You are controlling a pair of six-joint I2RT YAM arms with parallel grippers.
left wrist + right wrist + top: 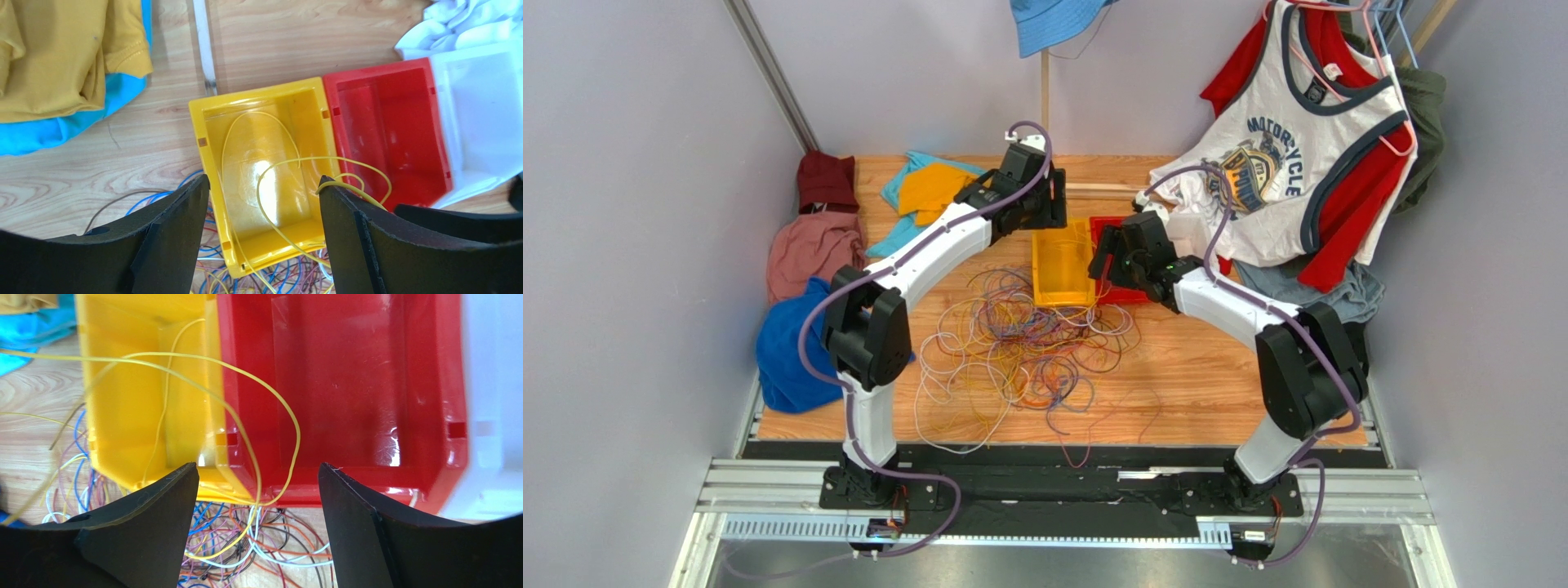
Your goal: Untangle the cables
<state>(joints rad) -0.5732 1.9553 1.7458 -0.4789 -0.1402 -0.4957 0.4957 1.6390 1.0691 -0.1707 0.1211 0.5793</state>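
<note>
Wooden desk between grey walls, with clothes heaped along its left edge and shirts hanging at the right. Two arms reach across it. The left jaws stand wide apart and grip nothing, directly above the yellow bin. A mustard cloth lies on the desk to their left.

Three bins sit side by side, touching: yellow, then the red bin, then the white bin. Below the left jaws, thin yellow cable loops inside the yellow bin. One loop spills over the shared wall into the red bin; whether this is one cable or two I cannot tell.

The right jaws are also spread open and empty, over the seam between the yellow and red bins. The cables, one tangled heap of many colours, lie on the desk on the near side of both jaws, reaching the yellow bin's near wall.
</note>
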